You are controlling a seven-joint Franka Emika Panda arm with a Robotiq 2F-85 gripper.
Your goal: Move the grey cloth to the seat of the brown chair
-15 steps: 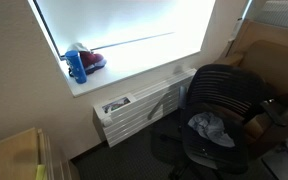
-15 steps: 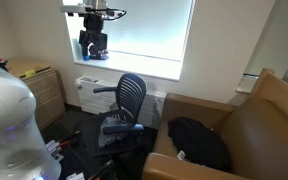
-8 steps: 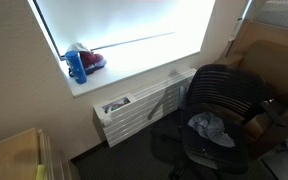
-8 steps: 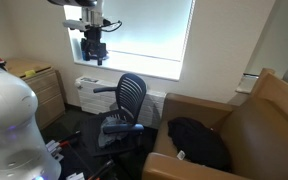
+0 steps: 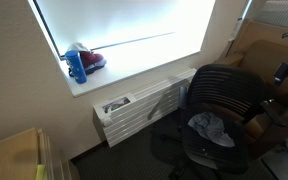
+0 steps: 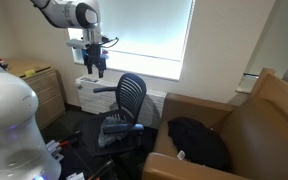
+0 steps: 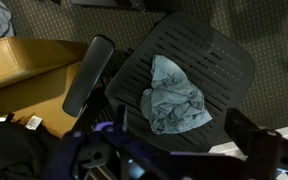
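Observation:
The grey cloth (image 7: 174, 95) lies crumpled on the seat of a black mesh office chair (image 7: 219, 60); it also shows in both exterior views (image 5: 211, 127) (image 6: 117, 117). The brown chair (image 6: 254, 120) stands to the side, with a black garment (image 6: 199, 140) on its seat. My gripper (image 6: 95, 66) hangs in the air above the office chair, and it shows at the frame's edge in an exterior view (image 5: 287, 68). In the wrist view its fingers (image 7: 174, 150) are spread wide, open and empty, well above the cloth.
A white radiator (image 5: 134, 110) runs under the bright window. A blue bottle (image 5: 77, 66) and a red item stand on the sill. A wooden cabinet (image 6: 39, 90) stands against the wall. The brown chair's edge (image 7: 24, 70) shows in the wrist view.
The arm has lowered toward the office chair. It has come into sight at the edge of an exterior view. The cloth has not moved.

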